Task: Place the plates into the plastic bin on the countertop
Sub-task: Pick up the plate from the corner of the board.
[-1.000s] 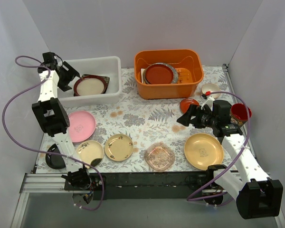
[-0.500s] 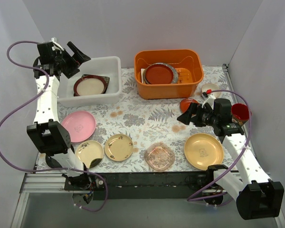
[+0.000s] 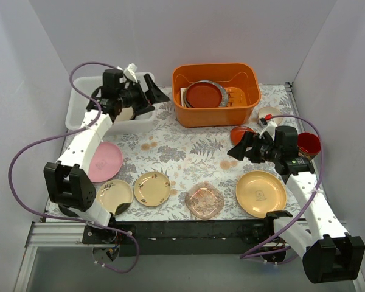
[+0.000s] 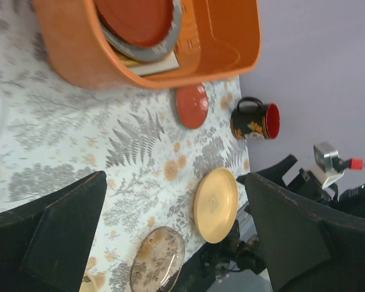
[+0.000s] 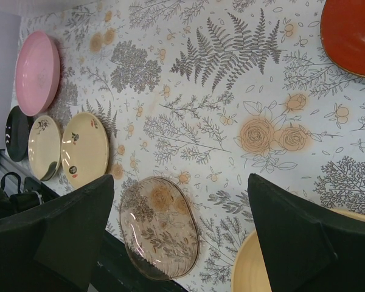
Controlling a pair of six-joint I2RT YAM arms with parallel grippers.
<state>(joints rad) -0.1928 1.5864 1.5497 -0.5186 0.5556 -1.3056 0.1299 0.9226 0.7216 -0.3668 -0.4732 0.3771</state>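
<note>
Above the fern-printed pale grey countertop, both arms hang empty-handed, jaws spread wide: the left gripper just beside the white translucent plastic bin, the right gripper poised opposite. Between its jaws lies the clear pink scalloped glass plate; the small red plate sits outside them. Pinching one rim edge-on, then lifting level, looks wisest.

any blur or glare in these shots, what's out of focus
Top external: evenly lit and sharp, no hard shadows. Left wrist: the orange tub up close looks slightly soft; the left hand shows as dark, detail-less fingers. Right wrist: countertop print is crisp, the right hand is underexposed too, no harsh glare on the clear pink plate.
</note>
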